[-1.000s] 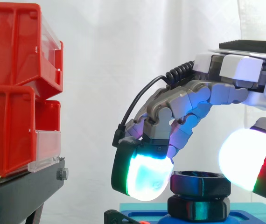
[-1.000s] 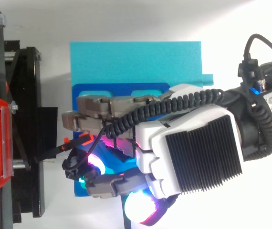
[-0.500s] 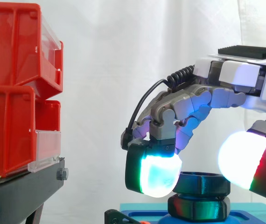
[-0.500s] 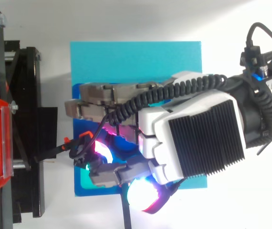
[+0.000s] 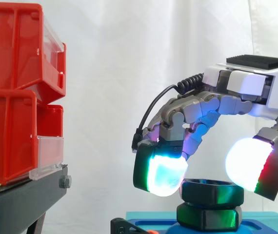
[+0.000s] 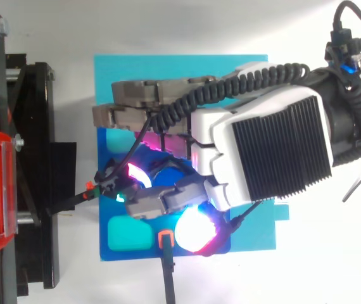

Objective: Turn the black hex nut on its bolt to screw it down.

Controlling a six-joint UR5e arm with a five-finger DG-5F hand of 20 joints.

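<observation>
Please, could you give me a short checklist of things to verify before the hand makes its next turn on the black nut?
1. Black hex nut sits level above the lower hex piece: ok.
2. Hand is over the nut: ok.
3. Firm hold on the nut: cannot tell.
4. Thread left below the nut: cannot tell.
5. Red bins stand apart from the hand: ok.

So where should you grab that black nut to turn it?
Take the black hex nut by two opposite flat sides, coming straight down from above. It lies level, top facing up, and flat faces give a firm hold for twisting. Another hex piece and the turquoise base sit right beneath it, blocking any approach from below.
</observation>
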